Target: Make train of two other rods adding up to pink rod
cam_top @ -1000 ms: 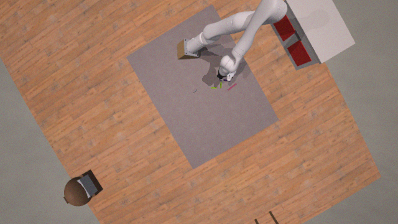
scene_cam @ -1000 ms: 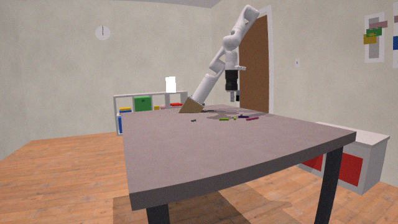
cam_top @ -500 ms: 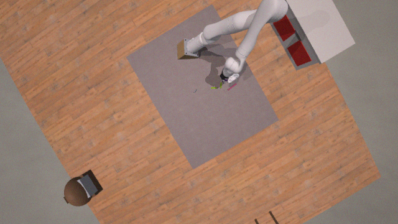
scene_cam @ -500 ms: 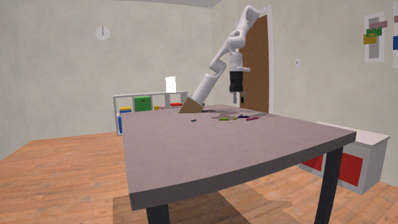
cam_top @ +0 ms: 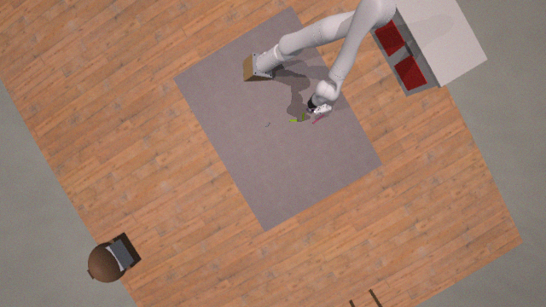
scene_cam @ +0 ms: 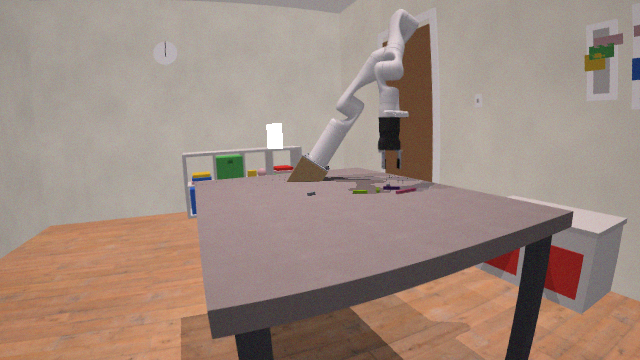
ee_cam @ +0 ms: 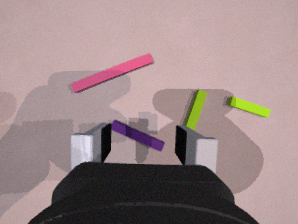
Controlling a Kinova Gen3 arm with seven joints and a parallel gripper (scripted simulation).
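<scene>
My gripper (cam_top: pixel 317 108) (scene_cam: pixel 391 161) (ee_cam: pixel 143 138) is open and empty. It hangs above the grey table (cam_top: pixel 277 179) (scene_cam: pixel 325 235), over the cluster of rods. In the wrist view a purple rod (ee_cam: pixel 137 135) (scene_cam: pixel 391 188) lies flat between my fingers, slanted. The pink rod (ee_cam: pixel 112 74) (cam_top: pixel 317 118) (scene_cam: pixel 405 190) lies beyond it. Two lime rods (ee_cam: pixel 196 110) (ee_cam: pixel 249 106) lie to the right; they also show in the top view (cam_top: pixel 303 116) (cam_top: pixel 293 120). A small grey rod (cam_top: pixel 268 124) (scene_cam: pixel 311 193) lies apart from the cluster.
The arm's tan base block (cam_top: pixel 252 67) (scene_cam: pixel 306 172) stands on the table behind the rods. A white cabinet with red bins (cam_top: pixel 426 38) stands beside the table. A white shelf with coloured blocks (scene_cam: pixel 235 165) stands against the back wall.
</scene>
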